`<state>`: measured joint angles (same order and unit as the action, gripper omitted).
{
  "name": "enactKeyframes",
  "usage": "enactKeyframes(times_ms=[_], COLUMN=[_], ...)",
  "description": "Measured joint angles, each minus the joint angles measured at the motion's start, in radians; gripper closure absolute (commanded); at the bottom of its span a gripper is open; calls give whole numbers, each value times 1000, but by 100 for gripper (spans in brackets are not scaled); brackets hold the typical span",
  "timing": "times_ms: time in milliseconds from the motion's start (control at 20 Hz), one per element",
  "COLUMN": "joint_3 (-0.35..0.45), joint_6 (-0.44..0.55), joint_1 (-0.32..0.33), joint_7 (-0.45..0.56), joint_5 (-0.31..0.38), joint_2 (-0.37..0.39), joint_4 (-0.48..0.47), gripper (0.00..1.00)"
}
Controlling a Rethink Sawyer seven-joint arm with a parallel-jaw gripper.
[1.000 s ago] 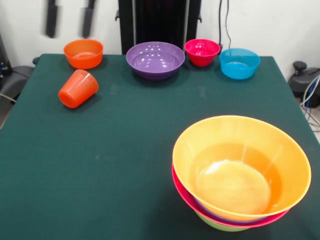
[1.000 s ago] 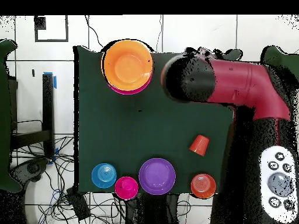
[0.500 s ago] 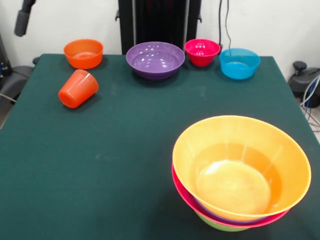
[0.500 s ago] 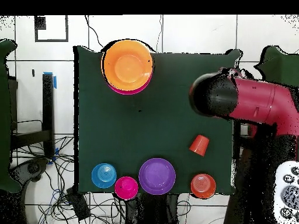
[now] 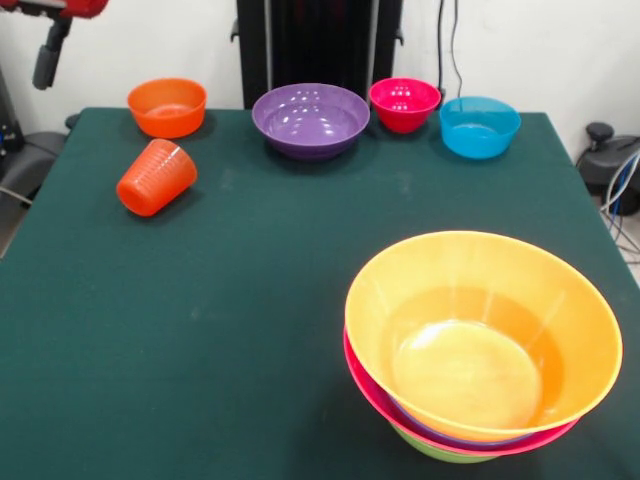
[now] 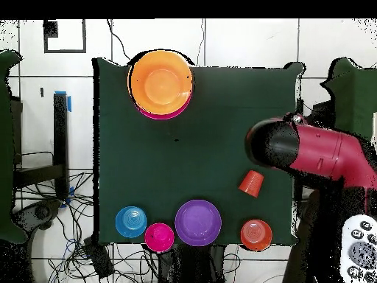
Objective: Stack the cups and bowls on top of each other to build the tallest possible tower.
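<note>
Pincer (image 5: 45,60) half cropped — grip unclear.

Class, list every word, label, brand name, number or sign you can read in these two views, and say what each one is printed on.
None can be read: the bowls, the cup and the table carry no visible text.
The grey remote-like device has buttons whose markings are too small to read.
</note>
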<state>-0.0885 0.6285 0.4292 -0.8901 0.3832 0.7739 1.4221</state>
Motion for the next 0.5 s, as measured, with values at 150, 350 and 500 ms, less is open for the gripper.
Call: enactKeyframes(times_ms=[150, 350, 500], joint_3=[-21, -48, -61], joint_6=[-46, -107, -141], joint_1=[0, -1, -1], joint_7=[-57, -133, -187], joint_5=[0, 0, -1], joint_2=[-15, -48, -82], joint_4=[31, 65, 84], gripper=[0, 0, 0])
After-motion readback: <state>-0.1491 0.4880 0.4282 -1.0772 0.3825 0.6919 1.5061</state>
